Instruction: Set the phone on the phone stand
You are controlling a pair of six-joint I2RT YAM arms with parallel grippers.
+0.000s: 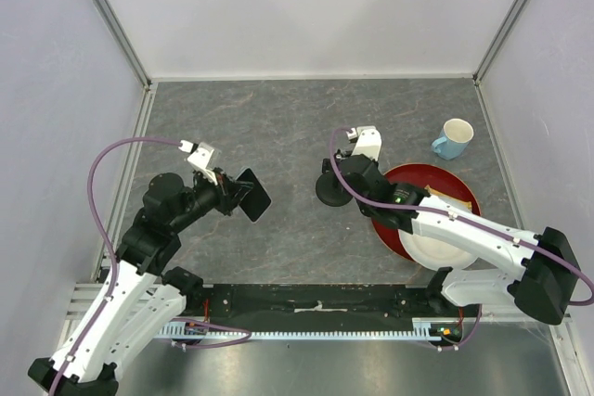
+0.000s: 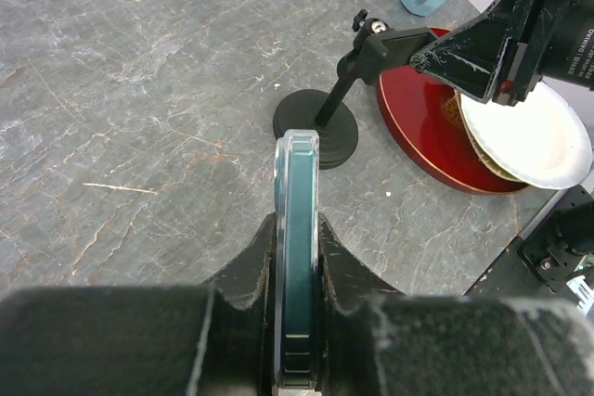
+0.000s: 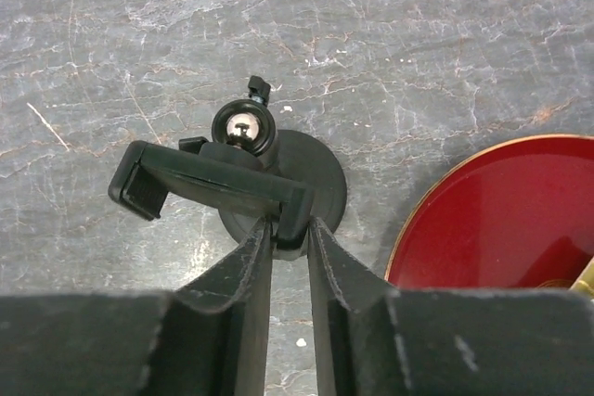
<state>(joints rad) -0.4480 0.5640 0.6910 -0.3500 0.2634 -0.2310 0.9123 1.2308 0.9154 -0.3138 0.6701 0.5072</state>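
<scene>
Mid-placement: phone (image 2: 297,257) pinched edge-on in the left end effector (image 2: 295,238) above the counter (image 1: 278,118), right end effector (image 3: 286,229) clamped on one end of the phone stand (image 3: 223,178) cradle; next, line up and seat the phone.

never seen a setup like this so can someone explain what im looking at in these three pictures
Two robot arms are bolted at the near edge of a grey table. One picture looks down from above; the other two come from cameras on each wrist. The left tool is shut on the phone, held on edge above the table. The right tool is pinching one end of the phone stand cradle, though how tightly is unclear. Also on the table: a red plate with a white dish on it, and a light blue mug.
</scene>
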